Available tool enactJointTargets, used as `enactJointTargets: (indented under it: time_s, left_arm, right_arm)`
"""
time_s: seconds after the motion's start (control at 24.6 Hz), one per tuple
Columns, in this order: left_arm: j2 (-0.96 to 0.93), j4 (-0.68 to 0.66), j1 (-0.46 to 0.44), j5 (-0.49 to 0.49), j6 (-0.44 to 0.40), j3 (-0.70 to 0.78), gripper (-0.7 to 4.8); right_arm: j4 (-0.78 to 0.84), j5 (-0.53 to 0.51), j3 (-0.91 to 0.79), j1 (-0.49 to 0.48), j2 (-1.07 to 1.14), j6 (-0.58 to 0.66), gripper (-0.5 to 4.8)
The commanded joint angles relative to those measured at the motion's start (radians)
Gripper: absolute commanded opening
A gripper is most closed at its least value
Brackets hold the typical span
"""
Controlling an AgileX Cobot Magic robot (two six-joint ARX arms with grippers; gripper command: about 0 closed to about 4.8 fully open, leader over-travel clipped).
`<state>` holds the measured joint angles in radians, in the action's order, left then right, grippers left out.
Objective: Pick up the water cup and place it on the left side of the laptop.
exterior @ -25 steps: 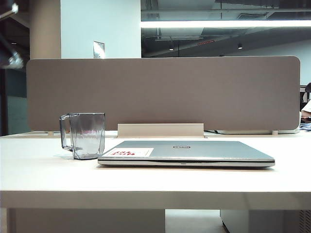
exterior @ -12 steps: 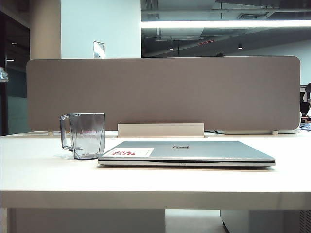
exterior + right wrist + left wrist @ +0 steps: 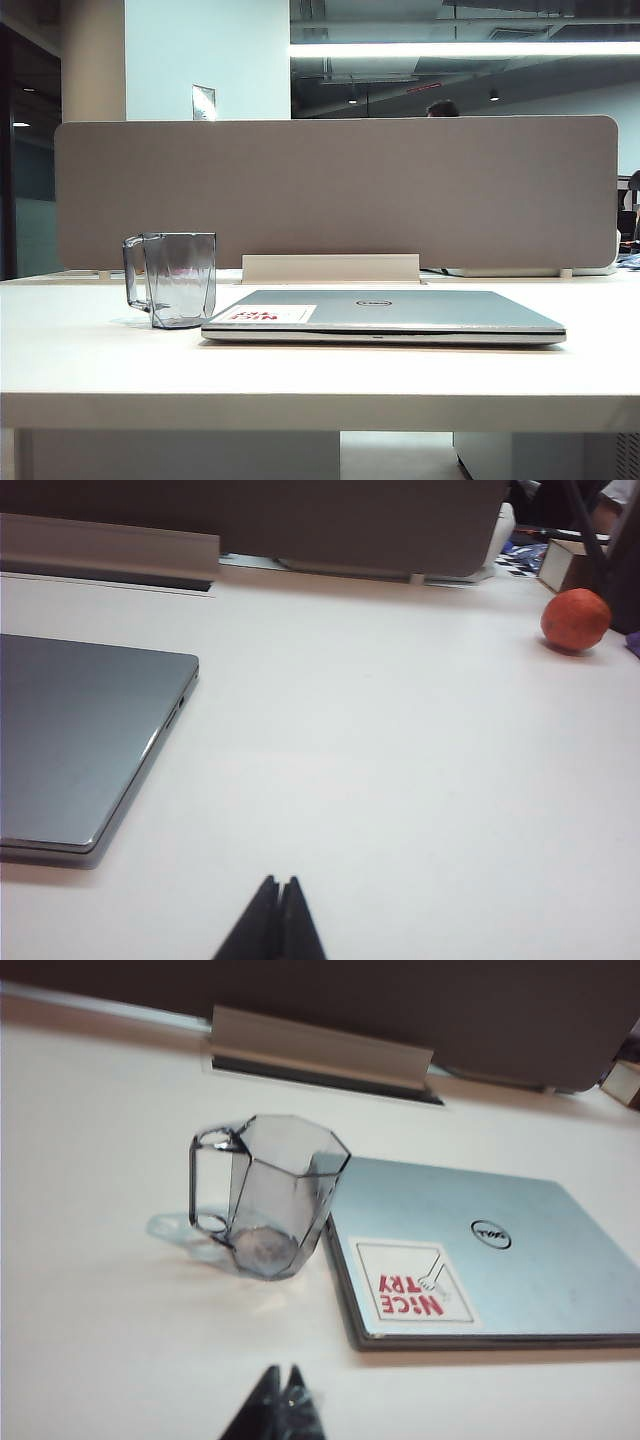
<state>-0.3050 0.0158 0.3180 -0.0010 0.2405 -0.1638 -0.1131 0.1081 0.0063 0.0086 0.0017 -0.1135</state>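
Placement looks complete: your transparent grey faceted plastic water cup (image 3: 172, 279) stands at nine o'clock of the thin silver-grey laptop (image 3: 383, 315). Left gripper (image 3: 281, 1388) and right gripper (image 3: 278, 901) sit fully closed, empty, near you.

Grey-tinted clear water cup (image 3: 176, 278), silver laptop (image 3: 400, 310), red-lettered white sticker (image 3: 412, 1281).

A long ceiling light strip (image 3: 465, 49) glows bright and slightly blown out at the top of the exterior view, while the room behind stays dim. The white table (image 3: 100, 360) is evenly lit, almost washed out. The laptop (image 3: 385, 315) casts a thin dark shadow along its front edge. Both wrist views are soft and a little blurred; the cup (image 3: 270, 1195) throws a faint shadow there. The left claw (image 3: 282, 1405) and right claw (image 3: 272, 920), both closed, show as dark, unfocused shapes.
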Motion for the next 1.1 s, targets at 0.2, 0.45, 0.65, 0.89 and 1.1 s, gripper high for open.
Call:
enactJointTargets:
  time_s: [0.2, 0.45, 0.65, 0.89, 1.1]
  left_arm:
    - [0.182, -0.152, 0.0, -0.003, -0.055, 0.005, -0.06]
    - [0.301, -0.151, 0.0, 0.006, -0.042, 0.085, -0.06]
    - [0.301, -0.142, 0.0, 0.105, -0.043, 0.085, -0.06]
    - [0.301, -0.13, 0.0, 0.064, -0.115, 0.086, -0.06]
    - [0.301, -0.133, -0.011, -0.229, -0.163, 0.087, -0.06]
  right_arm:
    - [0.013, 0.002, -0.006, 0.002, -0.002, 0.009, -0.05]
    - [0.013, 0.003, -0.006, 0.002, -0.002, 0.009, -0.05]
    - [0.009, 0.003, -0.006, 0.002, -0.002, 0.009, -0.05]
    - [0.008, 0.003, -0.006, 0.002, -0.002, 0.009, -0.05]
    - [0.005, 0.003, -0.006, 0.002, -0.002, 0.009, -0.05]
